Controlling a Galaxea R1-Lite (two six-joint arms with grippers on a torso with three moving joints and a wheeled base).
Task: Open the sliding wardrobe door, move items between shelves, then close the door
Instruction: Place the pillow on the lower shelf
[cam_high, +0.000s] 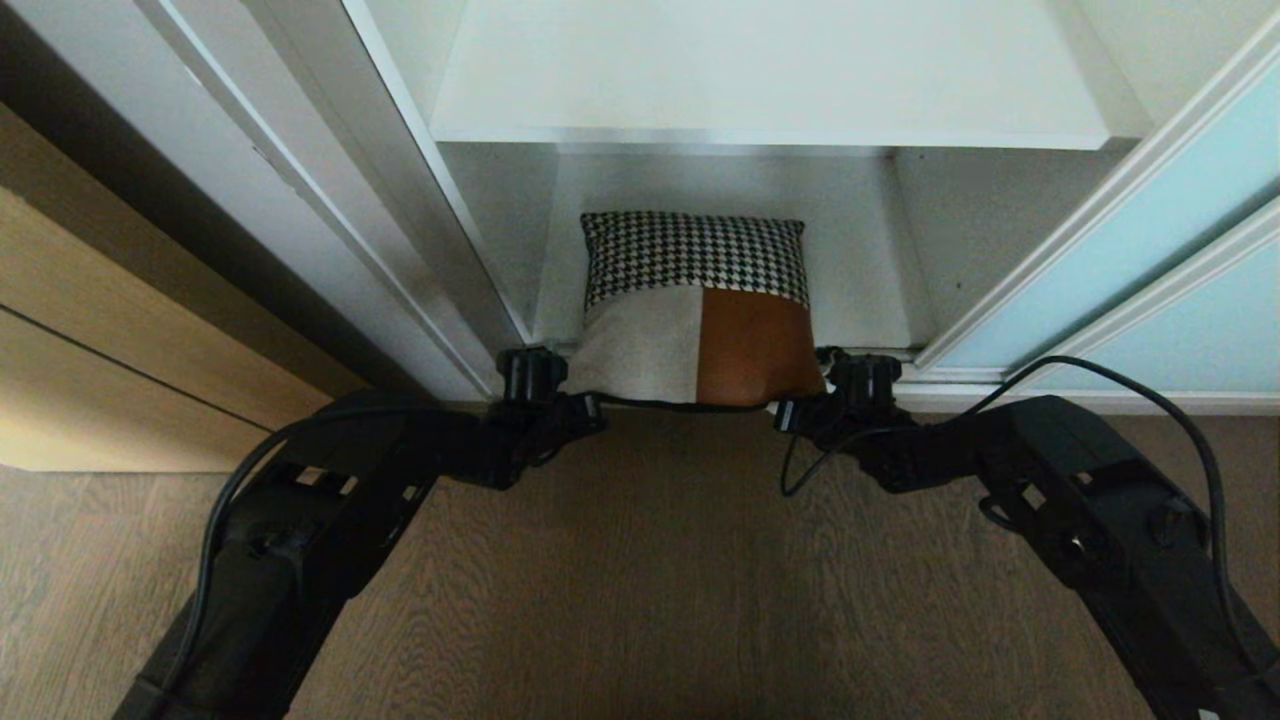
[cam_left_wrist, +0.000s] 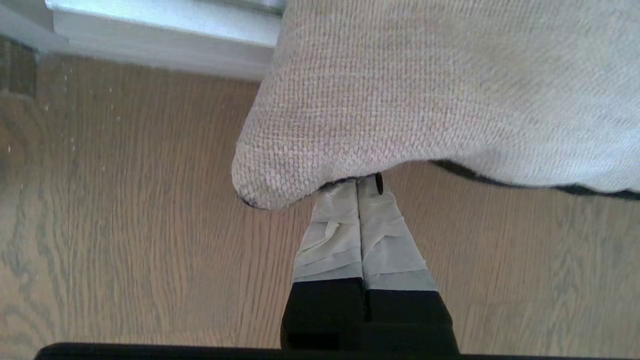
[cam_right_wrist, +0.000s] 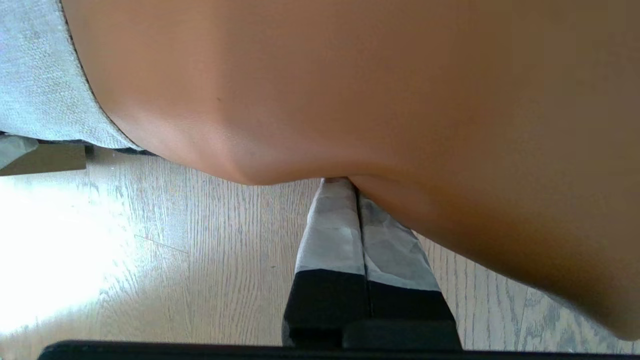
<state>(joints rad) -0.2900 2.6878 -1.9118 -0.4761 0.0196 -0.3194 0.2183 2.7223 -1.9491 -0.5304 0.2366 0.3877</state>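
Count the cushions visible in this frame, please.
1. The cushion lies on the lowest shelf, its front edge overhanging, pinched by the left gripper and right gripper. The wardrobe's unseen parts may hide more.

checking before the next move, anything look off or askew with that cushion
Yes. The cushion juts out past the front edge of the bottom shelf over the wooden floor, pinched at its near corners by the left tool and right tool, both shut on it. Nothing looks damaged.

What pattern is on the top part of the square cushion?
Black-and-white houndstooth check on the square patchwork cushion, clearest in the head view.
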